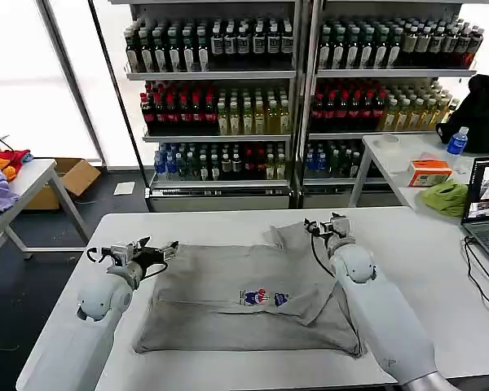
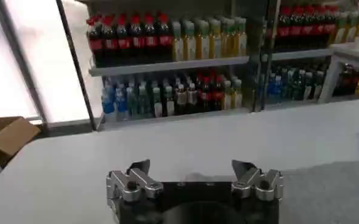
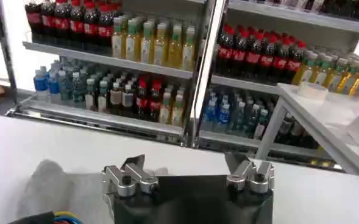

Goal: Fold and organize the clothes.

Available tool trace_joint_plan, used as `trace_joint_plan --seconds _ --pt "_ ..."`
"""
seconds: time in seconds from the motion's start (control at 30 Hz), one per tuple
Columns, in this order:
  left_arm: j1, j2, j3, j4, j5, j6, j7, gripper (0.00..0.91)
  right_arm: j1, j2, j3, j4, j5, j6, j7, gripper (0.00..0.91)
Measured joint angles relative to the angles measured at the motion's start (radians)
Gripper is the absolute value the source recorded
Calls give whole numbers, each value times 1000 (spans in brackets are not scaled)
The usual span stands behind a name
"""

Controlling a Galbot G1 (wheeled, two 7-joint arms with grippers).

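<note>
Light grey soft-cotton short-sleeved shirt (image 1: 244, 297), flat on white worktop (image 1: 424, 244): light, limp, best pinched at edges. Left gripper (image 1: 165, 251) and right gripper (image 1: 319, 225): fingers apart, empty.

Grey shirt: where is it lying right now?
In the head view, the grey shirt lies spread on the white table, between the open left gripper and the open right gripper.

Both arms are smooth, rounded white shells with bulbous joint housings. The left claw (image 1: 165, 250) and right claw (image 1: 319, 223) are bare grey metal on black bodies, each finger link fastened with round dark screws. Black cables loop beside each wrist, with a multicoloured wire bundle (image 3: 60, 217) by the right one.
</note>
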Motion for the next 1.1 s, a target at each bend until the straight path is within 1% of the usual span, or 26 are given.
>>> trace_joint_plan --seconds 0.4,0.63,1.1 --pt "-75 -29 42 119 0 1 -1 907 56 45 -28 -108 -4 3 -3 907" --pt "-83 -31 55 132 -1 2 -2 907 55 47 -28 -120 -3 0 -3 907" --pt "-94 -39 62 158 -1 2 0 907 40 78 -24 -129 -4 -2 -2 907"
